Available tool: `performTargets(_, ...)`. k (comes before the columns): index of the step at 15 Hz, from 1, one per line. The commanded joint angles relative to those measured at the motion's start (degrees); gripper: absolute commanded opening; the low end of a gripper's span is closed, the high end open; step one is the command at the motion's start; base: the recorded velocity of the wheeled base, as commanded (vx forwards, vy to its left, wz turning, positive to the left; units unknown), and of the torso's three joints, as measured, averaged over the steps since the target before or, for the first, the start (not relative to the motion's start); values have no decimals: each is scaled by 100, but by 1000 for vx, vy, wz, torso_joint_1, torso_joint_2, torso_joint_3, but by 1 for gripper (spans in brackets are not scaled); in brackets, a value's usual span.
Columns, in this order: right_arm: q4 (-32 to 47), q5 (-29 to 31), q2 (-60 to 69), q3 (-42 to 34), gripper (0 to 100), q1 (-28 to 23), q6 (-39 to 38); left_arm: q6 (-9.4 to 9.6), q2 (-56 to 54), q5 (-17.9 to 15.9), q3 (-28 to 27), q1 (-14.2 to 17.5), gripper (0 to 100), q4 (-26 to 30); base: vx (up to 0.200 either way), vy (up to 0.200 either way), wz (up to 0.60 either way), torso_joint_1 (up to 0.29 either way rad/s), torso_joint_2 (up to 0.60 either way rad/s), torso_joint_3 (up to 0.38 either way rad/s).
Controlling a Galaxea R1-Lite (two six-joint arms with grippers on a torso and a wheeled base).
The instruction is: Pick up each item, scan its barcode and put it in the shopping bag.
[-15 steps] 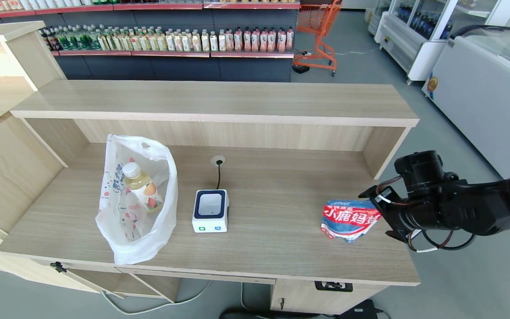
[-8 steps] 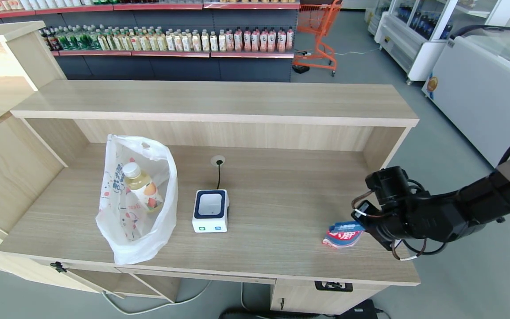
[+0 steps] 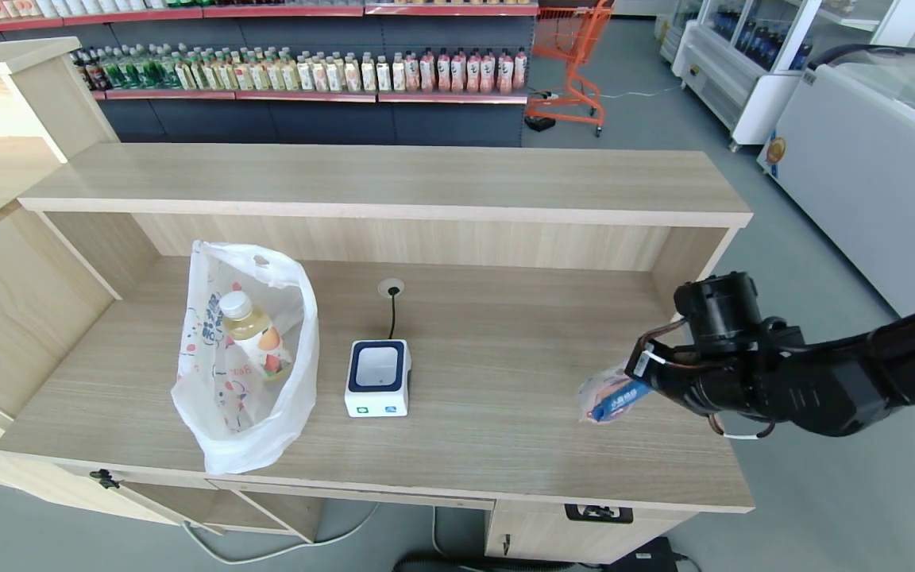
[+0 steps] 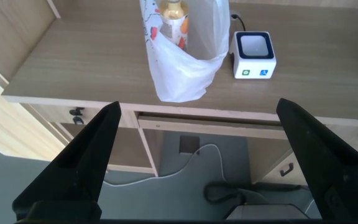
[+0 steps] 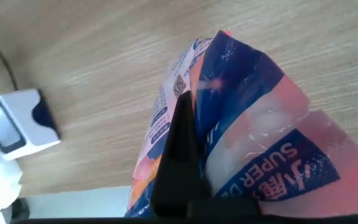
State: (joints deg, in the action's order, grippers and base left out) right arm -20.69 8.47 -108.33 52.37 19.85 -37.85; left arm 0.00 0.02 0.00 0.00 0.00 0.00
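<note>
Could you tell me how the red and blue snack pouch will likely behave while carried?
Probably floppy: the red and blue snack pouch creases where the right gripper pinches it. Likely light, since that pinch alone holds it up. Its shiny film may slip.

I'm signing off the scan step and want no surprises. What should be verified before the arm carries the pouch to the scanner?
1. Red-and-blue plastic snack pouch clamped in the right gripper: ok.
2. Barcode side of the pouch turned toward the scanner: cannot tell.
3. White box scanner with its dark window facing up, uncovered: ok.
4. Wooden counter bare between pouch and scanner: ok.
5. White plastic shopping bag standing with its mouth open: ok; a yellow-drink bottle is already inside.
6. Left gripper open, held off the counter's front edge, out of the path: ok.
</note>
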Motion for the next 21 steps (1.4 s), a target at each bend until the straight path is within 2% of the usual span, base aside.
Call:
performTargets(1, -805, -1963, 1912, -799, 0, -60, 1359, 0, -2, 0, 0, 0, 100, 0, 0, 0, 0, 0, 0, 0)
performTargets(3, -1482, -4064, 2492, -1282, 0, -403, 2607, 0, -2, 0, 0, 0, 100, 0, 0, 0, 0, 0, 0, 0)
performTargets(5, -2106, -5743, 2571, -1616, 0, -693, 3530, 0, -2, 0, 0, 0, 100, 0, 0, 0, 0, 0, 0, 0)
performTargets(7, -2660, -6877, 2448, -1669, 0, -719, 4172, 0, -2, 0, 0, 0, 100, 0, 0, 0, 0, 0, 0, 0)
performTargets(8, -2783, -7158, 2404, -1660, 0, -719, 4286, 0, -2, 0, 0, 0, 100, 0, 0, 0, 0, 0, 0, 0)
performTargets(9, -3003, -7703, 2360, -1669, 0, -710, 4400, 0, -2, 0, 0, 0, 100, 0, 0, 0, 0, 0, 0, 0)
performTargets(10, -3038, -7887, 2369, -1651, 0, -675, 4392, 0, -2, 0, 0, 0, 100, 0, 0, 0, 0, 0, 0, 0)
performTargets(15, -2633, -7887, 2580, -1844, 0, -534, 3961, 0, -2, 0, 0, 0, 100, 0, 0, 0, 0, 0, 0, 0)
performTargets(21, -1588, -7878, 2738, -1853, 0, -543, 3706, 0, -2, 0, 0, 0, 100, 0, 0, 0, 0, 0, 0, 0)
